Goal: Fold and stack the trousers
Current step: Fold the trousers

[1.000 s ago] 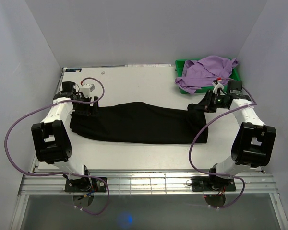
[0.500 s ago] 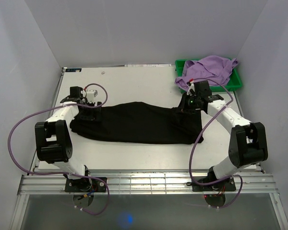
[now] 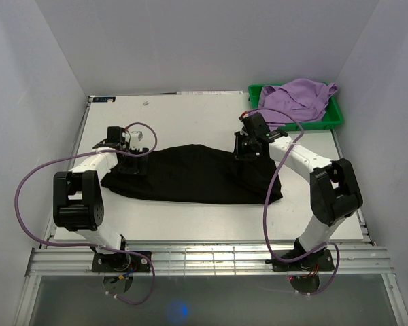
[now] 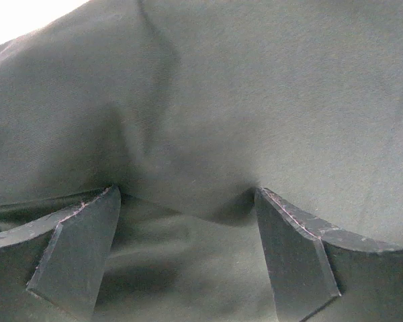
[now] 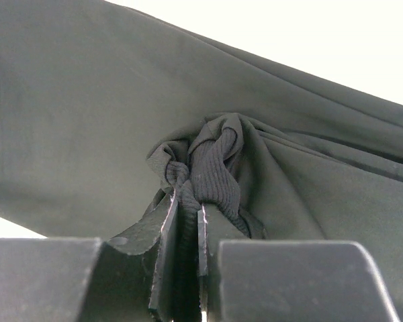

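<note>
Fingers, right gripper: clamped tight on a bunched, ribbed end of the long plain black soft-fabric trousers, with the cloth puckered up between them.
Fingers, left gripper: spread wide with nothing between them. The tips are at the black cloth, and you cannot tell whether they press on it.
Right gripper, place: right of the centre of the flat white table, at the far side of the cloth.
Left gripper, place: at the left end of the trousers, near the left edge of the table.
Trousers, place: one long dark band across the middle of the table, running from near the left edge to right of centre.
Other stock: a crumpled lilac purple garment heaped in a green plastic tray at the far right corner, apart from the trousers.
Step in hand: by the look of it, the lengthwise fold, with the right end carried toward the left end.
Stack: not yet begun.
Next move calls for: taking the held end across low and level so the layers meet edge to edge. Let your left gripper pin its end so the band does not slide. Release only once the cloth lies flat.
</note>
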### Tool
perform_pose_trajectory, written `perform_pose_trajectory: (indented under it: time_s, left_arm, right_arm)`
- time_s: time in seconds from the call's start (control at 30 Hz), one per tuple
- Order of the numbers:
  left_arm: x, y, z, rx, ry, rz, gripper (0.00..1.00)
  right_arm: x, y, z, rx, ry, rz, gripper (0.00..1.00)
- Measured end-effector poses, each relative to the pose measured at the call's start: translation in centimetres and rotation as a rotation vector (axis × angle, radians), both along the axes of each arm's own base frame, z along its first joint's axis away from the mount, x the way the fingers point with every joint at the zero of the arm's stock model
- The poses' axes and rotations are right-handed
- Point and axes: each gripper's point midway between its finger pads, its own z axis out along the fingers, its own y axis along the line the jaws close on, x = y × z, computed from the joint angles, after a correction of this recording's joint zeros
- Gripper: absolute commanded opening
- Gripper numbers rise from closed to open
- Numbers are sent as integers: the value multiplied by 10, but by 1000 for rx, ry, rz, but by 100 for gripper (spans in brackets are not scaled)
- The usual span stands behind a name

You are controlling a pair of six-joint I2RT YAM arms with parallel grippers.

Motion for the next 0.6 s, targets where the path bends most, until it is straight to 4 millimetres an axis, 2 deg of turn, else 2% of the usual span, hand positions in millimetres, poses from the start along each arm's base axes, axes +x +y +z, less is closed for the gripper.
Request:
perform_pose_trajectory:
  time_s: [0.23, 0.47, 0.53, 0.6]
  left_arm:
    - [-1, -14, -3, 4, -3, -16, 91]
    - [-7, -19, -8, 3, 2, -17, 91]
    - [-8, -19, -7, 3, -1, -15, 92]
    - [-7, -19, -7, 1, -2, -13, 92]
  right_arm:
    - [6, 19, -8, -21, 9, 14, 8]
    - [7, 44, -2, -6, -7, 45, 8]
    - [5, 52, 0, 3, -8, 51, 12]
    - [4, 59, -1, 11, -5, 59, 27]
